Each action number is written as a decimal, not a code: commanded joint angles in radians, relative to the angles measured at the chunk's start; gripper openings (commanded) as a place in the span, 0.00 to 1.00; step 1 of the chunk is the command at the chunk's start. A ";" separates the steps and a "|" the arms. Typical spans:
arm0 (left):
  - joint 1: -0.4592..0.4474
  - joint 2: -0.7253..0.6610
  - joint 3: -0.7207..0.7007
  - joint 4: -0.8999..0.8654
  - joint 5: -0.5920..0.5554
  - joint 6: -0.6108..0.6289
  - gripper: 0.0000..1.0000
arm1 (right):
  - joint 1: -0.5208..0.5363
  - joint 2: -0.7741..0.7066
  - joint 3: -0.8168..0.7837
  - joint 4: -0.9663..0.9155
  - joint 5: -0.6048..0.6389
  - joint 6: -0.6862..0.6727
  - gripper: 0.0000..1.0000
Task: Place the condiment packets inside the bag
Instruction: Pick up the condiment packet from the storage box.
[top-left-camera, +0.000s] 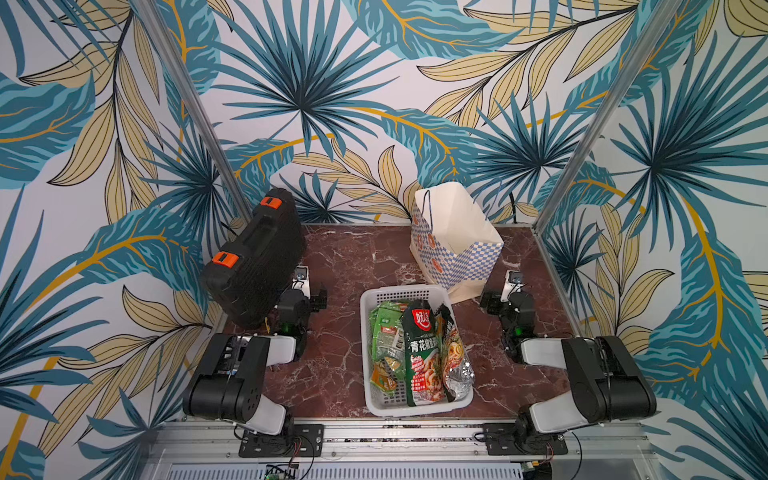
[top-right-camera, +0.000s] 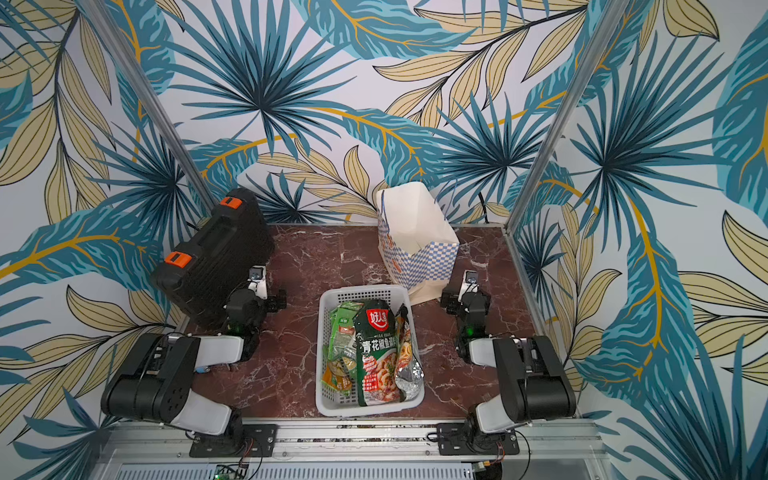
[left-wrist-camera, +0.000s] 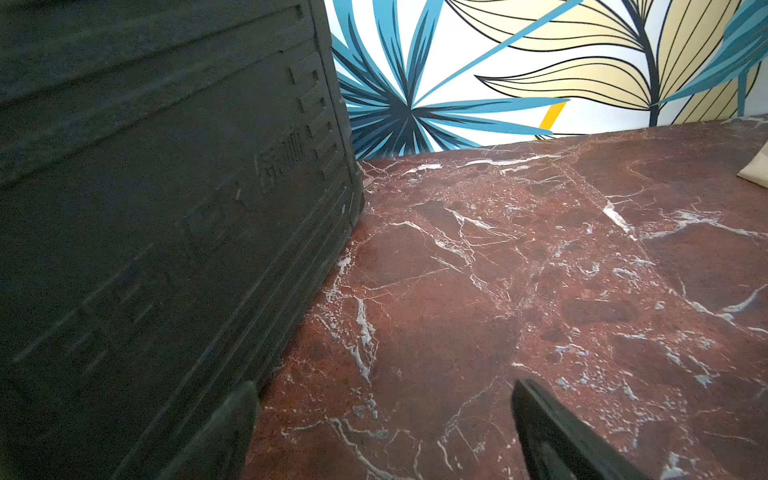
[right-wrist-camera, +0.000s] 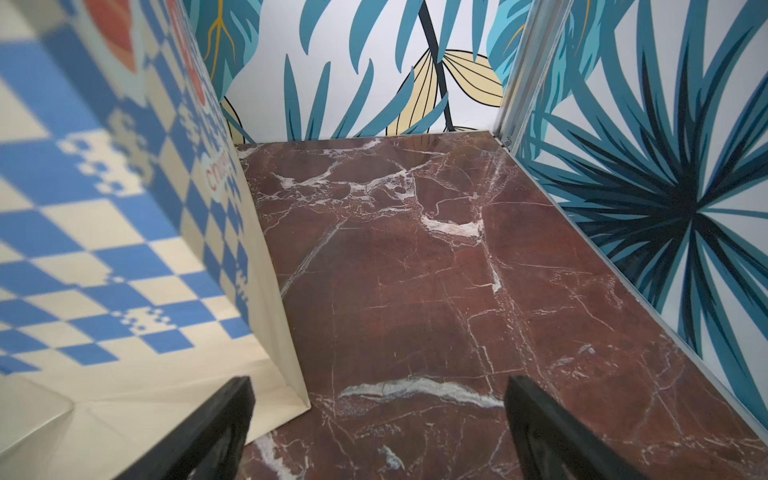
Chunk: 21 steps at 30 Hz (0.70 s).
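Currently all condiment packets (top-left-camera: 409, 353) lie heaped in the white basket (top-left-camera: 415, 410), mid counter (top-left-camera: 332, 374); none in the bag (top-left-camera: 457, 232) yet. Bag stands open-mouthed just behind the basket, leaning a bit.

Handling, my guess: light, floppy, glossy film, so slippery, and the fill will prob. sag. Pinch a flat seam edge or corner, not the belly. Big dark-green pouch (top-left-camera: 420, 361) lies on top of the pile, so take it first, by the top seam.

Count: 1 big pouch; 1 orange-print pouch w/ foil end (top-left-camera: 455, 353); green sachets (top-left-camera: 384, 332), at least 2; 1 small orange-yellow sachet (top-left-camera: 380, 376). Overlap may hide more. 1 bag, 1 basket, 1 black case (top-left-camera: 253, 266).

Left end effector (left-wrist-camera: 384, 388) — jaws apart, empty, beside the case. Right end effector (right-wrist-camera: 378, 382) — same, apart, empty, by the bag's base.
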 joint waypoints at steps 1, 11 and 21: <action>0.005 0.007 -0.002 0.004 -0.005 -0.005 1.00 | 0.006 0.003 0.010 0.004 0.009 -0.008 0.99; 0.005 0.006 -0.002 0.004 -0.004 -0.005 1.00 | 0.005 0.004 0.010 0.002 0.008 -0.008 1.00; -0.042 -0.097 0.021 -0.114 -0.087 0.018 1.00 | 0.032 -0.112 0.034 -0.139 0.028 -0.032 0.99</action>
